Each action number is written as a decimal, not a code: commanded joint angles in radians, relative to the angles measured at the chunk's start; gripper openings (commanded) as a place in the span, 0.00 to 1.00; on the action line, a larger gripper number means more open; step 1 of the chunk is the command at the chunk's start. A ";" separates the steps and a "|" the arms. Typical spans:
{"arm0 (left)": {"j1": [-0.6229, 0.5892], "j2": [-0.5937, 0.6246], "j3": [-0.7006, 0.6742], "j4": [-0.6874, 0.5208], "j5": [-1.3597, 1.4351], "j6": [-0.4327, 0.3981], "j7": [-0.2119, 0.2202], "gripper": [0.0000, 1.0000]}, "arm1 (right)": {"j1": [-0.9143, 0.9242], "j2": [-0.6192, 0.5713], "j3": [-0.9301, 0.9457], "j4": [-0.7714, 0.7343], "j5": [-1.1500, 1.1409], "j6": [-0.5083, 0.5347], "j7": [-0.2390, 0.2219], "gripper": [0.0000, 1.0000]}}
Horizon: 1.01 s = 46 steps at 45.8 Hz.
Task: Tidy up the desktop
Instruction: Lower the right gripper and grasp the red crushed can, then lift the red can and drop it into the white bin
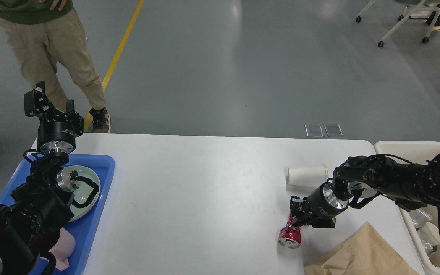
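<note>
The bench (204, 191) carries a red can (290, 233) at four o'clock, clasped by the right hand (294, 221), while the left hand (52, 103) hangs wide at nine o'clock.

The right tool (295, 221) grips a crushed red metal can (290, 233) lying on the white rectangular surface (197, 198). Just behind the tool lies a tipped white paper cup (307, 176); beside it, crumpled brown paper (361, 252). The left tool (52, 100) hangs open above a blue plastic tray (103, 187).
</note>
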 commanded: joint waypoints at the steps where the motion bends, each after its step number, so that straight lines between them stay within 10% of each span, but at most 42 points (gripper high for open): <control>1: 0.000 0.000 0.001 0.000 0.000 0.000 0.000 0.96 | 0.068 -0.041 0.000 0.048 0.000 0.000 0.000 0.00; 31: 0.000 0.000 -0.001 0.000 0.000 0.000 0.000 0.96 | 0.806 -0.429 -0.025 0.197 -0.017 0.222 0.000 0.00; 46: -0.002 0.000 -0.001 0.000 0.000 0.000 0.000 0.96 | 0.546 -0.546 -0.118 -0.005 -0.032 -0.056 0.000 0.00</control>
